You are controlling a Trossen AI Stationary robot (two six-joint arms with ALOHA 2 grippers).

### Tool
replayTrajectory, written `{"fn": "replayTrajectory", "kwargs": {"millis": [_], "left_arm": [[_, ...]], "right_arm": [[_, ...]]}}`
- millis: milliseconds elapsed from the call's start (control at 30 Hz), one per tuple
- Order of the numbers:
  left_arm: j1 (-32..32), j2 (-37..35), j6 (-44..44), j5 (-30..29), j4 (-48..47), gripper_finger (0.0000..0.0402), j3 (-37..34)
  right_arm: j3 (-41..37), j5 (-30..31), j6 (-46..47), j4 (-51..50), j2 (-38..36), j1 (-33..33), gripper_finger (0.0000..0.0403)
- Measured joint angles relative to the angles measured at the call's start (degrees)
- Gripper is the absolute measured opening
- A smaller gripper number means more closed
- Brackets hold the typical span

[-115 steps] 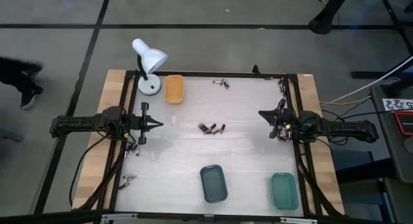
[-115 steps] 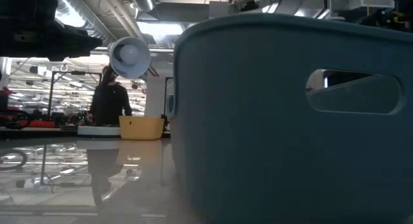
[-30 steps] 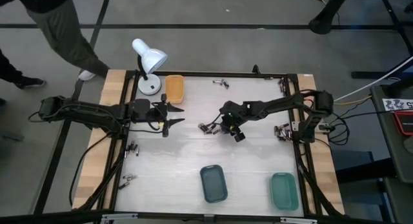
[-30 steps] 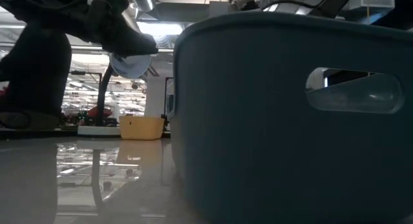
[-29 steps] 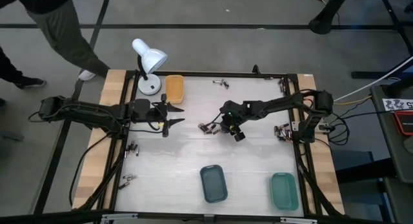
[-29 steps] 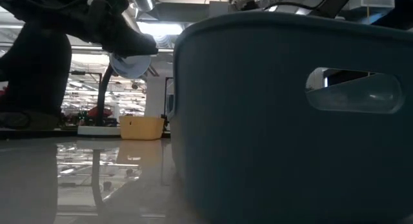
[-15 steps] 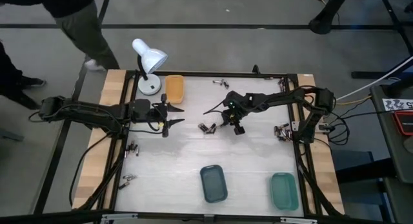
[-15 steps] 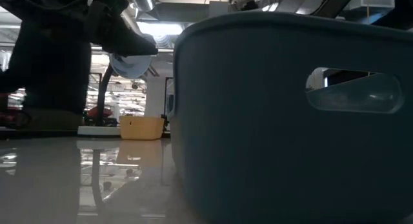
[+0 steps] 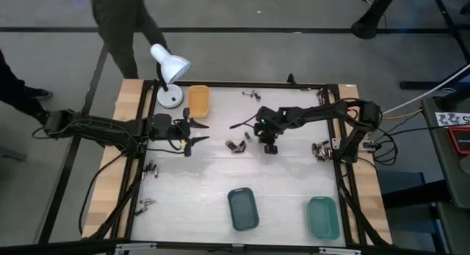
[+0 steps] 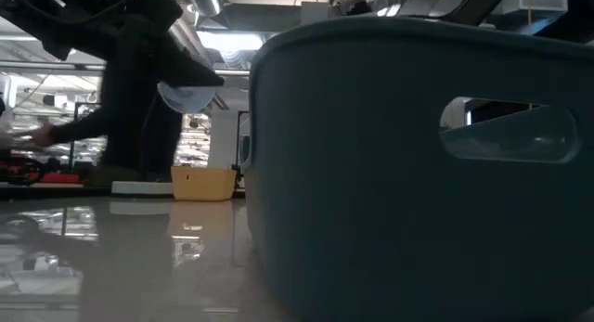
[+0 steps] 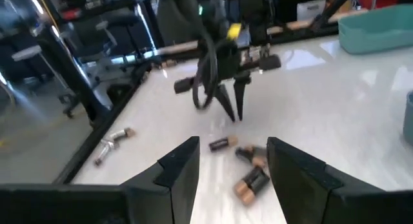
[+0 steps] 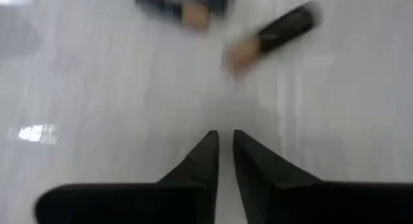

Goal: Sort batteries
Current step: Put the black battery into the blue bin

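About five batteries (image 9: 235,145) lie loose in the middle of the table, small dark cylinders with copper ends; the left wrist view shows them too (image 11: 250,183). My right gripper (image 9: 269,148) points down just to their right, above the table. Its fingers stand a narrow slit apart (image 12: 224,141) with nothing between them. Two of the batteries (image 12: 277,29) lie beyond its tips. My left gripper (image 9: 197,132) hovers open (image 11: 232,161) left of the batteries, pointing at them.
An orange tray (image 9: 198,101) and a white lamp (image 9: 169,71) stand at the far left. A dark teal tray (image 9: 243,209) and a green tray (image 9: 323,217) sit near the front edge. More batteries (image 9: 252,95) lie by the far edge. A person walks behind the table.
My right gripper has moved down and toward the middle of the table, beside the middle batteries, and has rolled about its own pointing line. The person behind the table has walked toward the right.
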Motion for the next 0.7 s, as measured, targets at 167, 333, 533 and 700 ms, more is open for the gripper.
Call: {"fn": "replayTrajectory", "kwargs": {"millis": [167,333,533,700], "left_arm": [[-0.02,-0.2,1.51,0.19,3.83,0.0168,0.07],[-0.15,0.04,0.93,1.13,3.48,0.0168,0.07],[-1.41,0.04,-4.66,1.86,2.84,0.0168,0.07],[-3.84,0.04,-6.55,2.05,3.08,0.0168,0.07]], "right_arm": [[5.6,2.09,3.97,-9.95,-0.36,-0.03,0.0104],[5.73,-0.39,5.35,-2.72,-0.36,-0.01,0.0124],[5.53,4.83,0.41,-7.56,-0.34,-0.08,0.0143],[5.59,6.75,15.58,-8.16,-0.34,-0.09,0.0157]]}}
